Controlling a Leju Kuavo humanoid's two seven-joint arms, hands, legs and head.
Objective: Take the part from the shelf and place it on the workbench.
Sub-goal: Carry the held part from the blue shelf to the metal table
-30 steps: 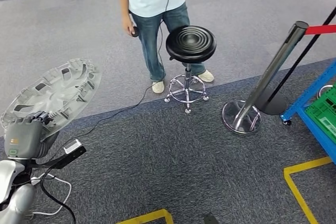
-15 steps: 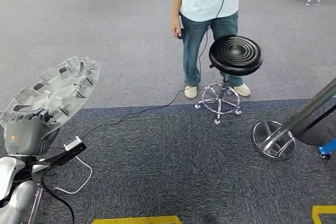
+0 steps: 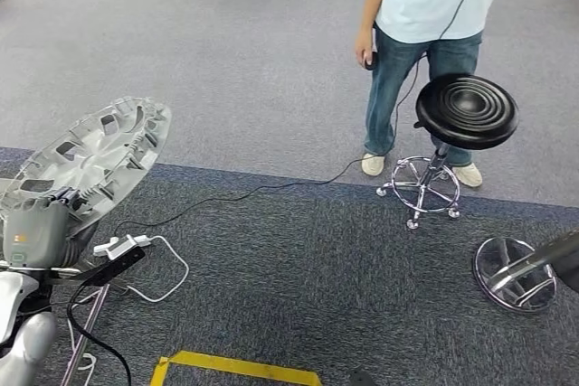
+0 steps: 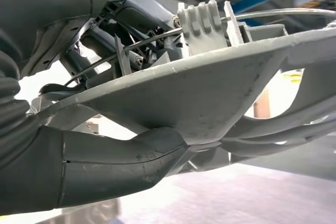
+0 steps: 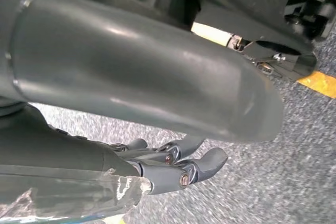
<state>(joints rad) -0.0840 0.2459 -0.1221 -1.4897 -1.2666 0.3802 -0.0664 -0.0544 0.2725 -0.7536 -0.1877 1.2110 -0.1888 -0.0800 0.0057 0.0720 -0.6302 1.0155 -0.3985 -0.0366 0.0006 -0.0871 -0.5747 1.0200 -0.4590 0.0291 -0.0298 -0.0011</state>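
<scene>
The part is a silver-grey wheel cover point(image 3: 89, 164) with spokes and cut-outs, held tilted above the carpet at the left of the head view. My left hand point(image 3: 37, 232) grips its near rim from below. In the left wrist view the thick thumb point(image 4: 118, 161) presses under the wheel cover's point(image 4: 206, 87) ribbed underside, with the darker fingers on the other face. My right hand point(image 5: 130, 93) hangs over the carpet, its fingers point(image 5: 186, 169) stretched out and holding nothing.
A person point(image 3: 423, 24) in jeans stands at the back right beside a black round stool point(image 3: 466, 112). A chrome post base point(image 3: 516, 275) sits at the right edge. A black cable point(image 3: 260, 192) crosses the carpet. Yellow floor tape point(image 3: 239, 368) runs near my feet.
The camera has turned left: the person, stool and post base slid right and the blue shelf left the picture. The wheel cover stays in my left hand.
</scene>
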